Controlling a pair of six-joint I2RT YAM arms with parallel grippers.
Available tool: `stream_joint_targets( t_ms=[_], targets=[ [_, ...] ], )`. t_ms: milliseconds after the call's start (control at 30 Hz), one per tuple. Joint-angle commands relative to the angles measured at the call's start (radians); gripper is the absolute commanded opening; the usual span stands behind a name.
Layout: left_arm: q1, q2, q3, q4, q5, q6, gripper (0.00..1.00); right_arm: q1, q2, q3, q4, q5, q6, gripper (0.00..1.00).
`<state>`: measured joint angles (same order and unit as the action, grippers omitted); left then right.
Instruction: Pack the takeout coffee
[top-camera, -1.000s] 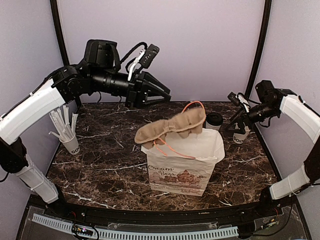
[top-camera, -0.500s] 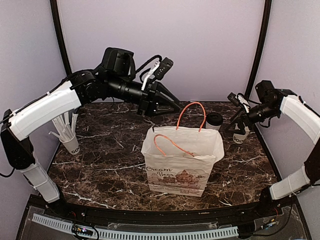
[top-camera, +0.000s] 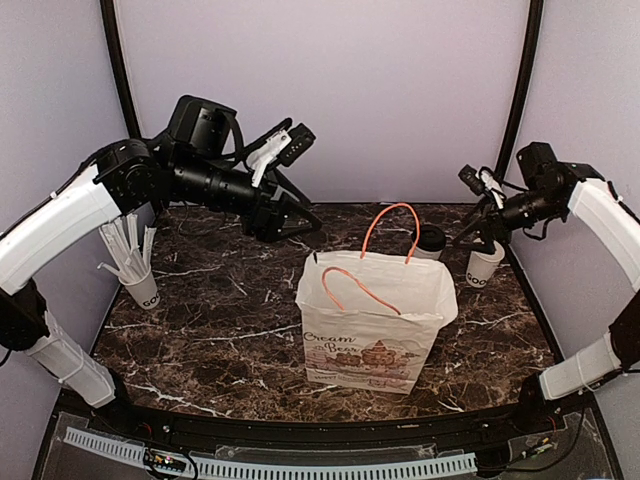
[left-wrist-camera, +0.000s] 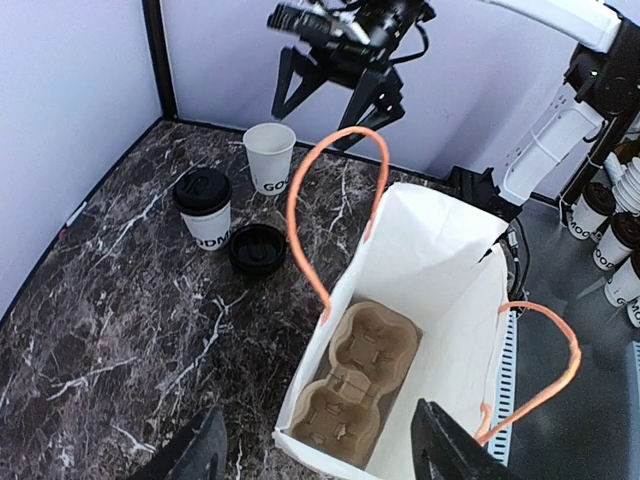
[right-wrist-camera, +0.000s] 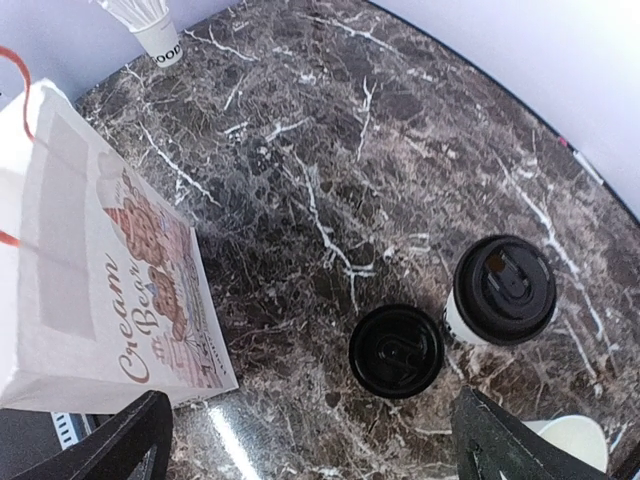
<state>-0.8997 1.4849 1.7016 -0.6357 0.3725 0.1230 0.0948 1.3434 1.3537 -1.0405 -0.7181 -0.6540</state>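
The left pincer (left-wrist-camera: 318, 410) and right pincer (right-wrist-camera: 308, 398) gape empty; tapered black-lidded paper cup (right-wrist-camera: 505, 290) stands on marble (right-wrist-camera: 300, 150).

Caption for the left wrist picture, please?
Brown pulp cup carrier lies inside the white paper bag; a black-lidded white paper cup stands on the marble table.

Top camera high behind; wrist cameras downward (all share bag (left-wrist-camera: 430, 240)).

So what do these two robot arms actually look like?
They are a matching pair. The left arm and right arm have smooth white shells over chunky black joints. Thin black cables loop near the wrists. The left gripper and right gripper are black, each with two tapered fingers. I can't see any markings.
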Motion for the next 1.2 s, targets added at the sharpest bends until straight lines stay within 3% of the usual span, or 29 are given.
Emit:
stream_joint_targets(
  t_ms=[0, 167, 300, 500, 833, 900, 967, 1000, 1067, 1167],
  targets=[
    [-0.004, 0.019, -0.022, -0.082, -0.060, -0.146, 0.66, 0.021, -0.031, 0.054, -0.021, -0.061, -0.014, 0.99],
    [-0.004, 0.103, 0.016, -0.178, -0.076, -0.328, 0.66, 0.079, -0.060, 0.037, -0.003, -0.001, 0.004, 0.99],
    [-0.007, 0.148, 0.058, -0.208, -0.002, -0.368, 0.63, 0.101, -0.073, 0.027, 0.001, 0.038, 0.004, 0.99],
    [-0.013, 0.198, 0.132, -0.238, -0.043, -0.225, 0.62, 0.105, -0.085, 0.018, 0.007, 0.029, 0.006, 0.99],
    [-0.015, 0.336, 0.269, -0.340, 0.088, 0.061, 0.55, 0.107, -0.093, 0.015, 0.003, 0.047, 0.007, 0.99],
    [-0.016, 0.356, 0.292, -0.355, 0.098, 0.080, 0.48, 0.107, -0.094, 0.012, 0.003, 0.051, 0.007, 0.99],
    [-0.015, 0.368, 0.307, -0.357, 0.087, 0.089, 0.34, 0.108, -0.091, 0.009, 0.007, 0.051, 0.010, 0.99],
    [-0.016, 0.374, 0.312, -0.356, 0.076, 0.092, 0.18, 0.108, -0.089, 0.007, 0.009, 0.051, 0.011, 0.99],
    [-0.015, 0.373, 0.328, -0.357, 0.042, 0.095, 0.02, 0.108, -0.083, 0.007, 0.013, 0.051, 0.013, 0.99],
    [-0.016, 0.349, 0.327, -0.362, -0.058, 0.114, 0.00, 0.108, -0.070, 0.010, 0.013, 0.053, 0.012, 0.99]
  ],
)
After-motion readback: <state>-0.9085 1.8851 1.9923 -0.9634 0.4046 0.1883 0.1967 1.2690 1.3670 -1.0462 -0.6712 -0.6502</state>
